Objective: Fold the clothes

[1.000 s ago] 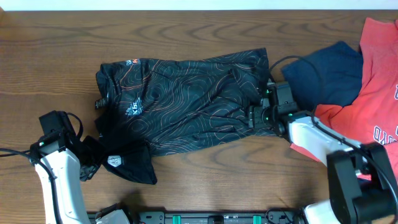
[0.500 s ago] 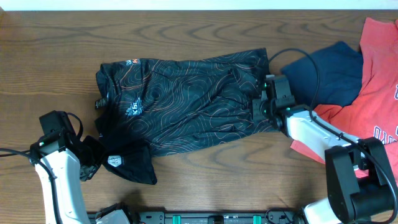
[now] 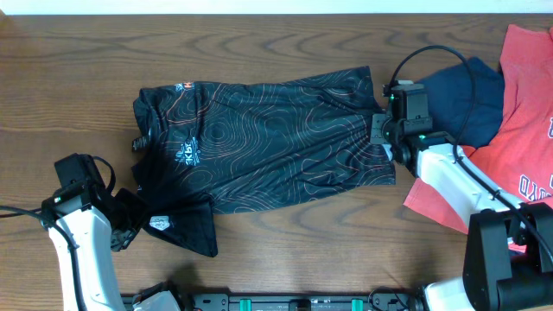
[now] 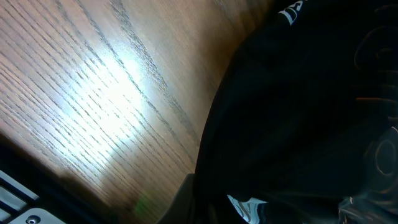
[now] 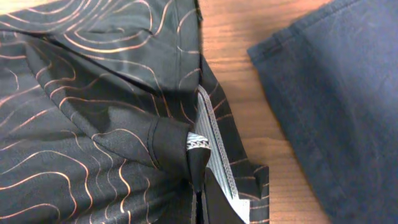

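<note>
The clothes, a black jersey (image 3: 259, 138) with orange and white contour lines, lies spread across the middle of the table. My left gripper (image 3: 130, 223) is shut on its lower left corner, where the cloth bunches. In the left wrist view black jersey cloth (image 4: 311, 93) covers the jaws, with a white label (image 4: 249, 208) showing. My right gripper (image 3: 382, 138) is shut on the jersey's right edge. The right wrist view shows the right gripper (image 5: 199, 165) pinching a fold of the jersey's hem (image 5: 81, 93), the striped inner band exposed.
A navy-blue garment (image 3: 458, 99) lies just right of the right gripper, also seen close by as navy cloth (image 5: 336, 93). A red tee (image 3: 518, 130) partly overlaps it at the far right. Bare wooden table (image 3: 259, 43) runs along the back and left.
The right gripper has shut on the jersey's right edge after moving right and away. The left arm has not moved.
</note>
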